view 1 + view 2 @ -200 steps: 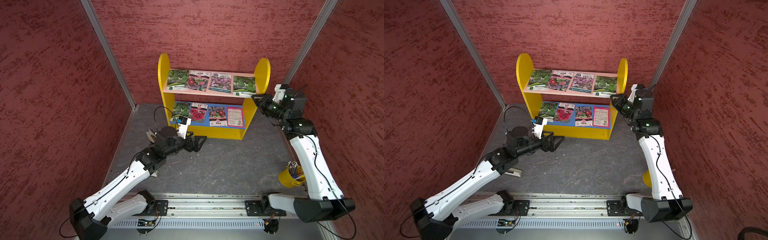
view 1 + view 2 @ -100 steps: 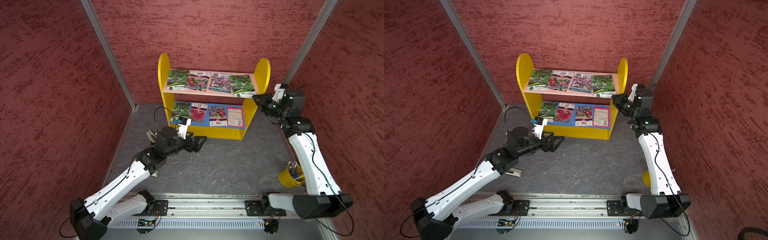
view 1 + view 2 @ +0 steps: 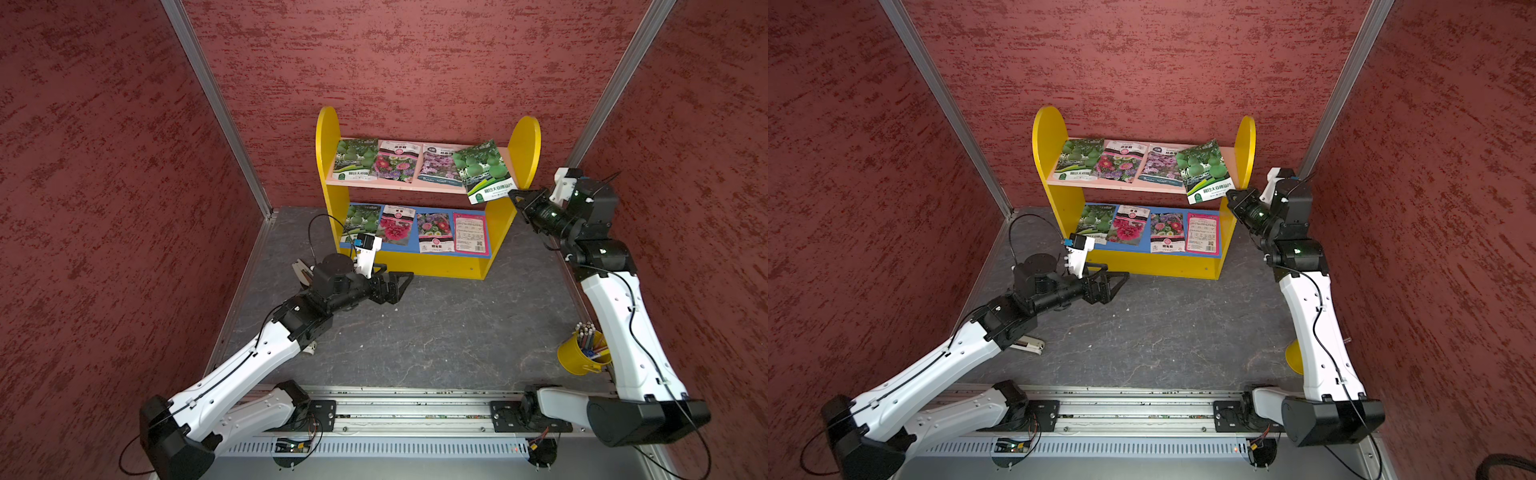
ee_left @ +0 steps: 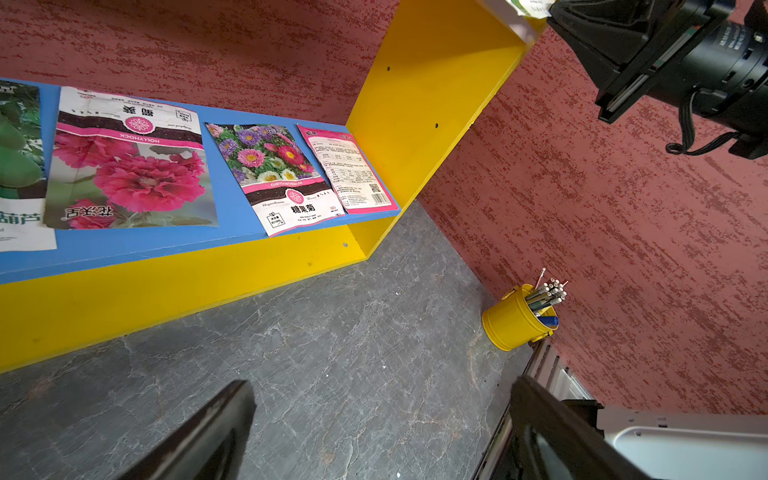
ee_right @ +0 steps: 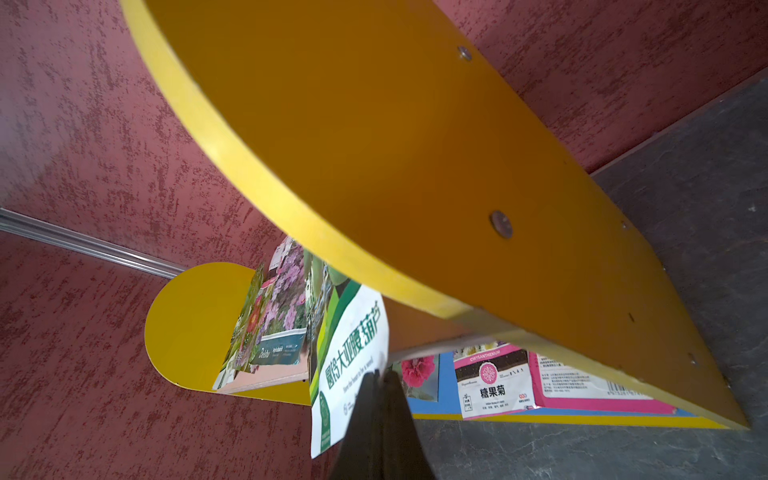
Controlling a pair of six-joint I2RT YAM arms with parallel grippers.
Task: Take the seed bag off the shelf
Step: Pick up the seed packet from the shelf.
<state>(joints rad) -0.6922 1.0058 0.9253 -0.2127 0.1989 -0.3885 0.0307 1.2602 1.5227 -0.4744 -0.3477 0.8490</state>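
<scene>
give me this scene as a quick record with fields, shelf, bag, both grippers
shelf: two boards, packets lying on both
seed bag: green, right end of upper board, tilted, overhanging the front edge
right gripper: shut on the seed bag's front corner
left gripper: open, empty, raised before the shelf
pencil cup: yellow, on the floor

Right arm point(image 3: 615, 316) raised, right fingers point(image 5: 395, 428) pinched together; left arm point(image 3: 257, 357) also raised, left fingers point(image 4: 199, 436) spread.
</scene>
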